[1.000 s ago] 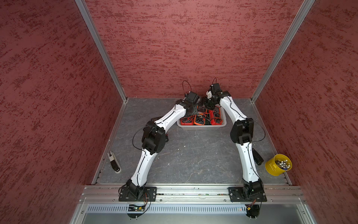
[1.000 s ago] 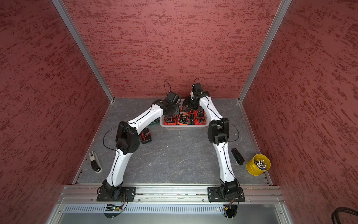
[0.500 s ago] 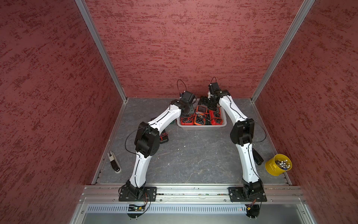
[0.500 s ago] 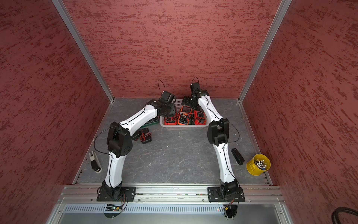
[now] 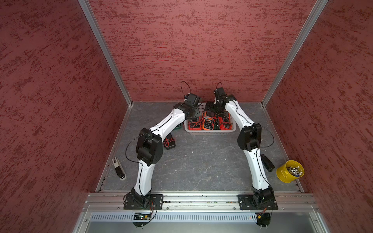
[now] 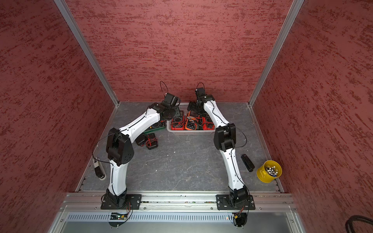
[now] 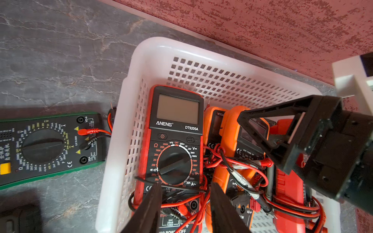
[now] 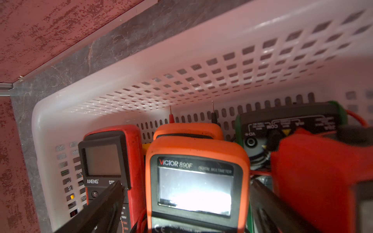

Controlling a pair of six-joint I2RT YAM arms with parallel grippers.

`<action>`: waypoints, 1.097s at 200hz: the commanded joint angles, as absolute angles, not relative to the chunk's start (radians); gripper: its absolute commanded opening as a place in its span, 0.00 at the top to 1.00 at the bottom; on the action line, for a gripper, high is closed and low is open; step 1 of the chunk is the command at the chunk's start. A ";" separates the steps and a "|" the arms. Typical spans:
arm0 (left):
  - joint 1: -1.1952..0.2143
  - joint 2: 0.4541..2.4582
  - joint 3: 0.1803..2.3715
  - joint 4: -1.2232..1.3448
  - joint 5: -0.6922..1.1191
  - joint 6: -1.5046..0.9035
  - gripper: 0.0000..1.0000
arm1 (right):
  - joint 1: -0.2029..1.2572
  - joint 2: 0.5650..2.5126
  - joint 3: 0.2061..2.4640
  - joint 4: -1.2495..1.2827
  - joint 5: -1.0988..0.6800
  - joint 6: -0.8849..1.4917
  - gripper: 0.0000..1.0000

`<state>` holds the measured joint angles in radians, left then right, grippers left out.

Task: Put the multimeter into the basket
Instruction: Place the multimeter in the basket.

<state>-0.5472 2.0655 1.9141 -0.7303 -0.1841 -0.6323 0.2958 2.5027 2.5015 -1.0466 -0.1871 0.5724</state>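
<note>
The white basket (image 7: 141, 66) stands on the grey counter (image 7: 60, 60), close to the back wall, and both arms reach to it. The right jaws are released and stand wide apart. They hang low over the basket. An orange multimeter (image 8: 197, 181) lies face up between their two fingers (image 8: 96, 209), which stand on both sides of it without clenching it. The left jaws are also released, with a smaller gap, and nothing is between their fingers (image 7: 149, 209).

Directly below the left jaws a red multimeter (image 7: 175, 141) lies face up at the end of the basket. Red and black wires (image 7: 232, 167) are tangled over its lower part. The orange multimeter is just beside it, toward the right jaws.

On the other side of the left jaws, outside the basket, a green multimeter (image 7: 50, 145) lies flat on the counter. It is near the basket wall but not in it, and its red and black leads run toward that wall. A black device with red wires (image 6: 152, 142) lies on the counter closer to the arm bases, well apart from both jaws.
</note>
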 commanded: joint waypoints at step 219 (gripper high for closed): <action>-0.425 1.856 1.649 -0.612 -0.069 -0.733 0.36 | 0.320 2.353 2.572 -1.094 -0.257 0.362 0.23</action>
